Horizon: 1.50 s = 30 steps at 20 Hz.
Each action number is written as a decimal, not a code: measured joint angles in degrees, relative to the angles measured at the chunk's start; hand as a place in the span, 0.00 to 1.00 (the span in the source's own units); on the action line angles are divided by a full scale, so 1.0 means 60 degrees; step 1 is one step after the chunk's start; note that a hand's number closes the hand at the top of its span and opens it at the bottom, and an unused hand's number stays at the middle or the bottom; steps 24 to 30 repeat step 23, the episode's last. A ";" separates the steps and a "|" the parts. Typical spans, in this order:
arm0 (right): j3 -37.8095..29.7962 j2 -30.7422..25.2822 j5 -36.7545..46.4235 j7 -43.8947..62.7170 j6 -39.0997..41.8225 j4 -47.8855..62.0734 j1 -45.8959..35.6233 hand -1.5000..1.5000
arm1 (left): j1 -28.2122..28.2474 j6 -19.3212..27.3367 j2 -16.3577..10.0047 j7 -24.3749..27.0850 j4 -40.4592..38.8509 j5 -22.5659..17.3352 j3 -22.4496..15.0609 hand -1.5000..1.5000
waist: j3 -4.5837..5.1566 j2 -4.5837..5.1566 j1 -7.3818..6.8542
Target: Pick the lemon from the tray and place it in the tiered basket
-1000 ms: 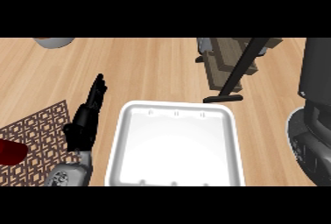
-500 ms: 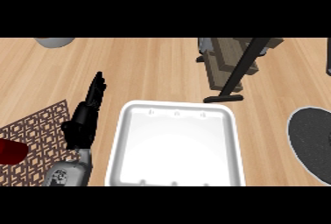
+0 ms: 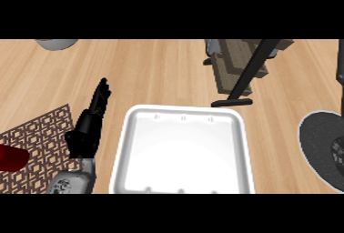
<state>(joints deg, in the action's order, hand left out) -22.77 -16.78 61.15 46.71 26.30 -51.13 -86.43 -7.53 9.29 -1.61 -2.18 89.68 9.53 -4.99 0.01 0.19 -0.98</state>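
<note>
A white tray (image 3: 181,154) lies in the lower middle of the frame on the wooden bench (image 3: 154,68), long side running up and down, its floor showing only plain white; the lemon does not show anywhere in this view. Just left of the tray is the left hand (image 3: 88,125), black, released, fingers straight and pointing toward the upper edge, holding nothing, with its grey forearm (image 3: 69,183) coming in at the lower left. Under and beside that arm a brown patterned mat (image 3: 37,132) covers the lower left corner, and a red thing (image 3: 10,157) sits on it at the left edge (cut off, so its kind is unclear). A grey bowl (image 3: 57,43) peeks in at the upper left. At the upper right stands the brown tiered basket, crossed by a slanted black pole (image 3: 250,70) that ends in a flat foot (image 3: 232,102) just above the tray's top right corner. A dark disc (image 3: 321,141) with a pale rim fills the right edge, apart from the tray.
</note>
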 measured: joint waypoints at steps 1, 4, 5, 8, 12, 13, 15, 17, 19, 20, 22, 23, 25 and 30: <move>-0.0115 0.0049 -0.0105 0.0045 -0.0196 0.0007 -0.0050 0.00 | -0.0051 0.0136 0.0053 -0.0001 -0.0074 0.0040 -0.0073 0.50 | -0.0002 0.0001 0.0014; -0.0527 -0.0026 -0.0346 0.0069 -0.1041 -0.0165 -0.0089 0.00 | -0.0022 0.0126 0.0032 -0.0094 0.0056 0.0030 -0.0068 0.50 | -0.0001 -0.0006 0.0012; -0.0613 0.0002 -0.0376 0.0146 -0.1356 -0.0349 -0.0038 0.00 | 0.0037 0.0132 0.0047 -0.0056 0.0061 0.0031 -0.0080 0.50 | -0.0001 -0.0017 0.0034; -0.0886 -0.0243 -0.0416 0.0499 -0.1933 -0.0735 -0.0016 0.00 | 0.0002 0.0092 -0.0034 -0.0110 0.0062 -0.0010 0.0025 0.50 | 0.0002 -0.0035 0.0094; -0.1400 -0.0884 -0.0638 0.0953 -0.1997 -0.1408 0.0247 0.00 | 0.0185 0.0089 -0.0078 0.0107 -0.0033 -0.0057 0.0133 0.50 | 0.0000 -0.0073 0.0211; -0.1587 -0.1032 -0.0767 0.1033 -0.1967 -0.1626 0.0363 0.00 | 0.0166 0.0117 -0.0078 0.0066 0.0017 -0.0044 0.0146 0.50 | -0.0002 -0.0085 0.0241; -0.1956 -0.1311 -0.1035 0.1148 -0.1894 -0.2197 0.0692 0.00 | 0.0269 0.0112 -0.0093 0.0099 0.0058 -0.0035 0.0143 0.50 | -0.0006 -0.0107 0.0304; -0.2459 -0.1659 -0.1473 0.1108 -0.1683 -0.2783 0.1151 0.00 | 0.0350 0.0173 -0.0035 0.0173 0.0018 -0.0015 0.0133 0.50 | -0.0009 -0.0127 0.0395; -0.2890 -0.1906 -0.1950 0.1005 -0.1339 -0.3546 0.1712 0.00 | 0.0360 0.0168 -0.0066 0.0024 0.0131 -0.0009 0.0143 0.50 | -0.0014 -0.0146 0.0449; -0.3109 -0.2020 -0.2211 0.0971 -0.1068 -0.3953 0.2009 0.00 | 0.0382 0.0156 -0.0095 0.0024 0.0147 -0.0037 0.0190 0.50 | -0.0015 -0.0158 0.0484; -0.3696 -0.2324 -0.2805 0.0824 -0.0508 -0.4643 0.2609 0.00 | 0.0426 0.0203 -0.0094 -0.0059 0.0242 -0.0007 0.0197 0.50 | -0.0018 -0.0184 0.0568; -0.3996 -0.2386 -0.3132 0.0757 -0.0220 -0.5006 0.2929 0.00 | 0.0355 0.0176 -0.0136 -0.0079 0.0174 -0.0066 0.0289 0.50 | -0.0019 -0.0190 0.0620; -0.3996 -0.2386 -0.3132 0.0757 -0.0220 -0.5006 0.2929 0.00 | 0.0355 0.0176 -0.0136 -0.0079 0.0174 -0.0066 0.0289 0.50 | -0.0019 -0.0190 0.0620; -0.3996 -0.2386 -0.3132 0.0757 -0.0220 -0.5006 0.2929 0.00 | 0.0355 0.0176 -0.0136 -0.0079 0.0174 -0.0066 0.0289 0.50 | -0.0019 -0.0190 0.0620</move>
